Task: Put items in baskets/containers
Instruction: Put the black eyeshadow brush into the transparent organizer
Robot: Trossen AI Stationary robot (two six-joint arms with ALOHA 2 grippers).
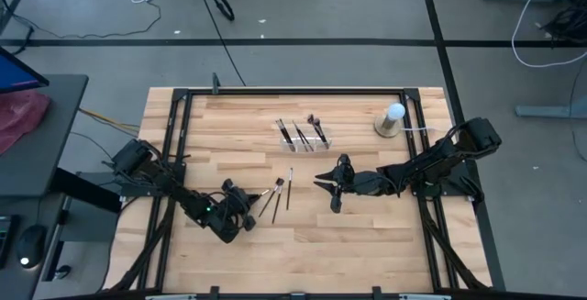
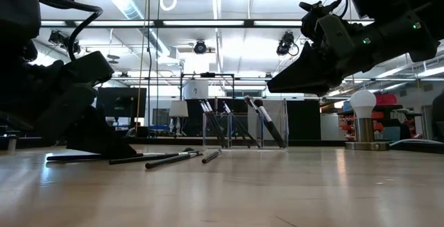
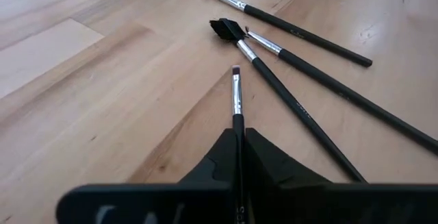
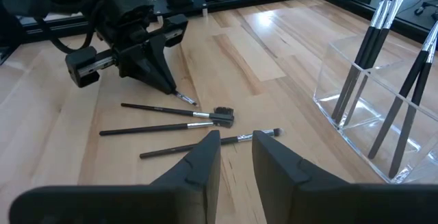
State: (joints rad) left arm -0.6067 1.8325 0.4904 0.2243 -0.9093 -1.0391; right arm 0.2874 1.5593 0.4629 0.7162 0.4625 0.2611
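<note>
On the left of the wooden worktop point(image 1: 367, 236), the left tool point(image 1: 246, 214) is down at the surface with its two dark fingers closed flat on the handle of a thin brush point(image 3: 237, 94); the wrist view shows the handle pinched between them and the silver ferrule and small tip sticking out ahead, lying on the wood. Just beside it lie three loose brushes point(image 1: 278, 195), fanned out and close together, one with a flat black fan-shaped tip point(image 3: 226, 29).

To do this pick well, the lift should probably go straight up first, so the held brush clears its neighbours without dragging them, and the grip should stay firm because the handle is slim and could swivel.

Farther back, near mid-worktop, stands the clear organiser tray point(image 1: 304, 138), with several brushes already leaning upright in its narrow compartments. The brush would need tilting towards upright before lowering into a free slot.

To the right, the right tool point(image 1: 336, 186) hangs above the worktop, fingers partly apart and holding nothing. A white ball on a tan base point(image 1: 393, 121) stands at the far right.
</note>
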